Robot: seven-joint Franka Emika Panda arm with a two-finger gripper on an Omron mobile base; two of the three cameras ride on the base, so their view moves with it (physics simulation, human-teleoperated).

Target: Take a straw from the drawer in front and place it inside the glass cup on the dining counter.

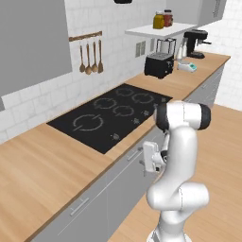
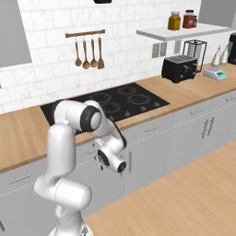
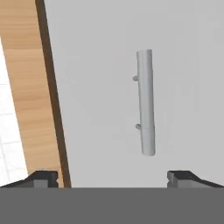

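Observation:
My gripper [image 3: 111, 177] is open, its two dark fingertips [image 3: 41, 177] set wide apart with nothing between them. It faces a closed light grey front panel [image 3: 96, 87] just below the wooden worktop edge [image 3: 26, 87], with a short grey bar handle [image 3: 145, 103] a little ahead. The base views show the hand [image 1: 151, 160] [image 2: 110, 159] low in front of the grey fronts under the black cooktop [image 1: 111, 113]. No drawer stands open, and I cannot tell which front is the drawer. The straw, the glass cup and the dining counter are out of view.
On the worktop stand a black toaster [image 1: 158, 64] and a coffee machine [image 1: 195, 42]. Wooden utensils [image 1: 90, 56] hang on the wall rail. Jars [image 2: 174, 20] sit on a white shelf. More grey fronts with handles [image 2: 206, 128] run rightward; bare wood floor [image 2: 184, 193] lies behind.

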